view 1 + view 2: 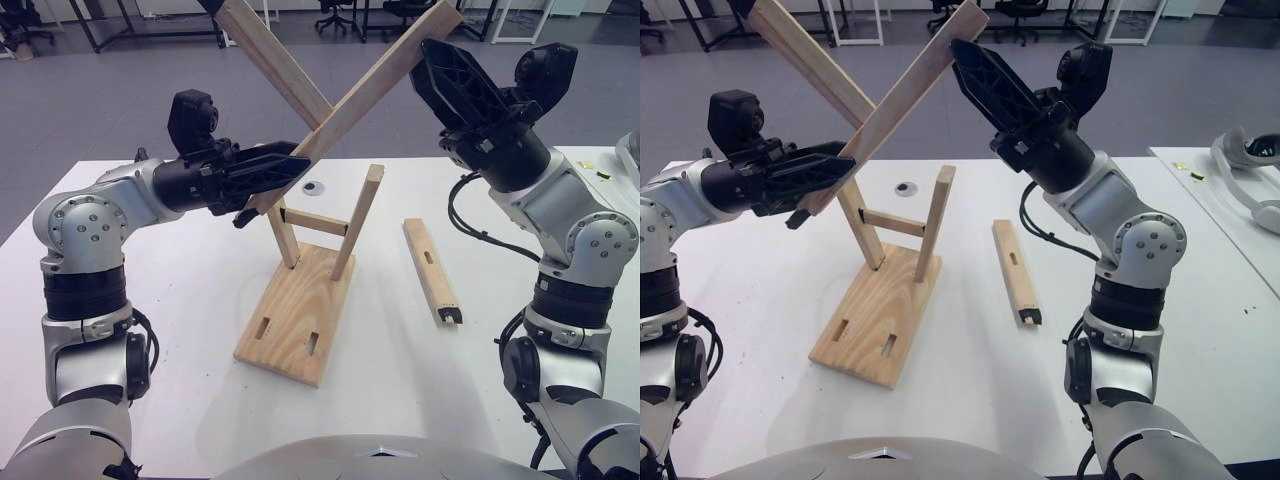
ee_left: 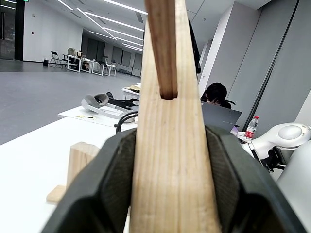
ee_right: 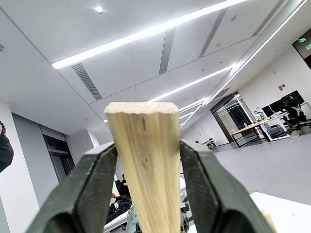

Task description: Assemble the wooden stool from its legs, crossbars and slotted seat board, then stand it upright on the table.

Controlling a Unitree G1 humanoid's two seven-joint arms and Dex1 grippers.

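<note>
Seat board (image 1: 290,320) lies flat, two legs (image 1: 358,220) in its slots; left gripper (image 1: 285,168) and right gripper (image 1: 435,65) clench one raised leg (image 1: 375,85), a crossbar (image 1: 275,60) seemingly slotted through.

Pale grained wood of seat board (image 1: 290,320) and leg (image 1: 365,95); white table (image 1: 180,300); black fingers (image 2: 107,194).

Bright, even light falls from long ceiling strips (image 3: 146,36), which burn out to plain white in the right wrist view. The white table (image 1: 150,400) takes the light evenly across its whole top. Shadows are soft and short: a thin one under the near edge of the seat board (image 1: 295,320), another beside the loose leg (image 1: 430,265). The raised leg (image 2: 170,184) is well lit, its slot dark. The black fingers (image 2: 97,194) of the left gripper (image 2: 171,131) show little surface detail.
</note>
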